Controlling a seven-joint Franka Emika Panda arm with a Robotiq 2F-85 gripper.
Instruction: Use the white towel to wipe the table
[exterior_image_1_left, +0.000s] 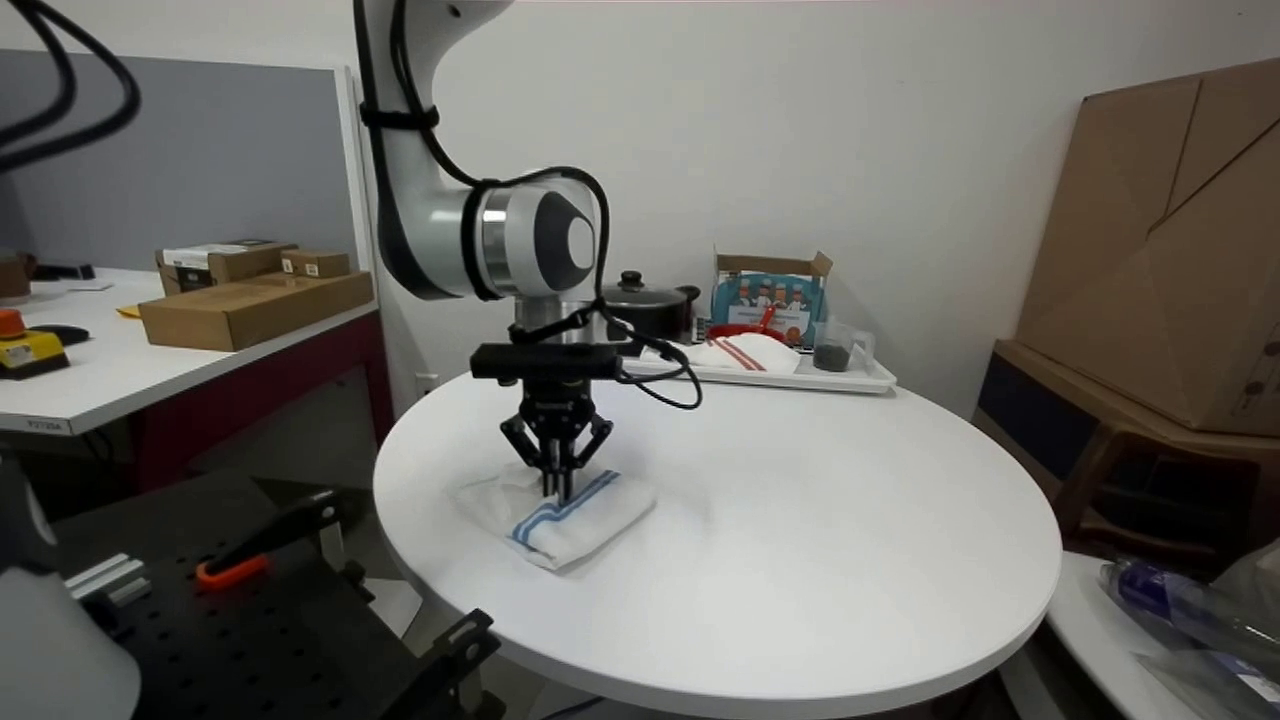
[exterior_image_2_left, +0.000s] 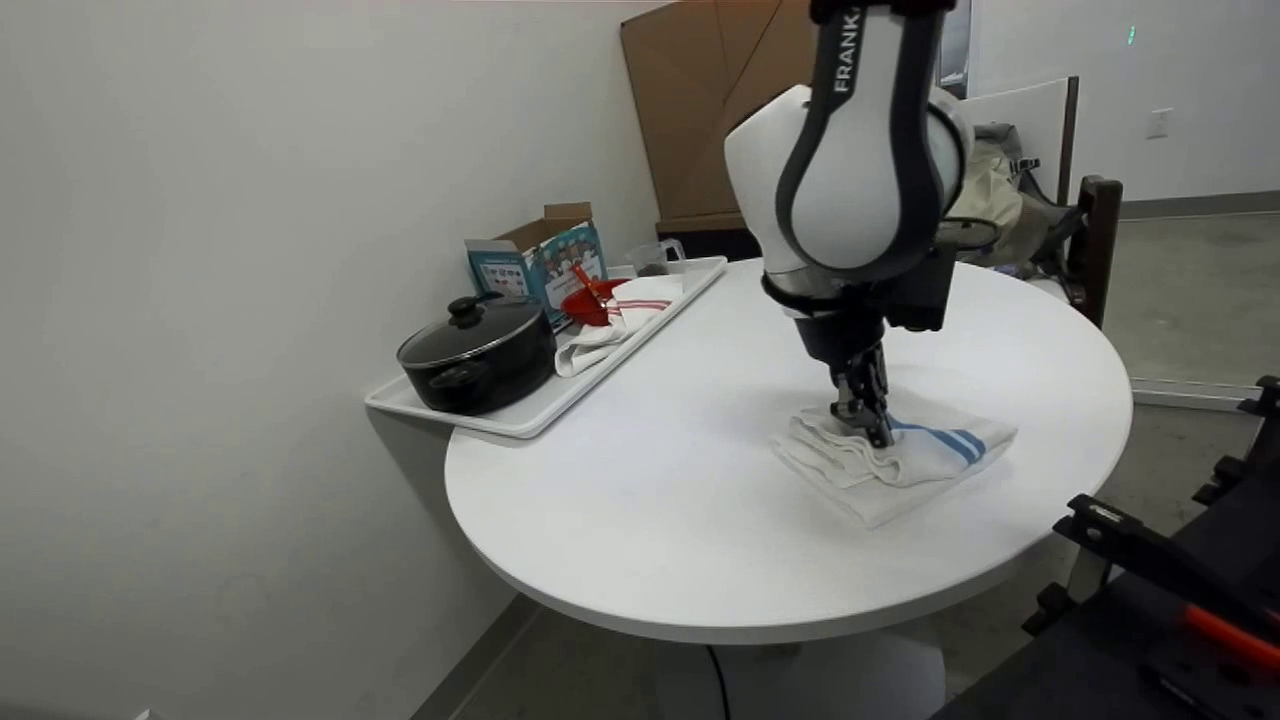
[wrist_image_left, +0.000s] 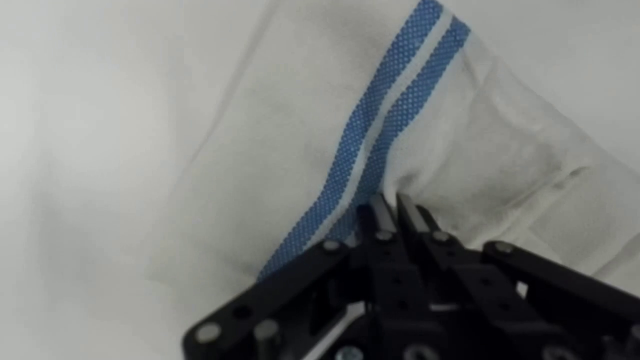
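Observation:
The white towel with two blue stripes lies folded and a little rumpled on the round white table (exterior_image_1_left: 850, 540). It shows in both exterior views (exterior_image_1_left: 606, 518) (exterior_image_2_left: 935, 458) and fills much of the wrist view (wrist_image_left: 280, 125). My gripper points down onto the towel in both exterior views (exterior_image_1_left: 557, 488) (exterior_image_2_left: 880, 438). In the wrist view the fingertips (wrist_image_left: 392, 204) are nearly together, with a pinched fold of white cloth between them beside the blue stripes. The rest of the towel lies flat on the table around the fingers. The very tips are partly sunk in the cloth.
A white tray (exterior_image_2_left: 545, 415) at the table's wall side holds a black pot (exterior_image_2_left: 480, 355), a box (exterior_image_2_left: 565, 262), a red bowl (exterior_image_2_left: 590, 303), a red-striped towel (exterior_image_2_left: 640, 305) and a clear measuring cup (exterior_image_2_left: 655, 258). A dark perforated platform (exterior_image_1_left: 260, 640) with clamps stands beside the table.

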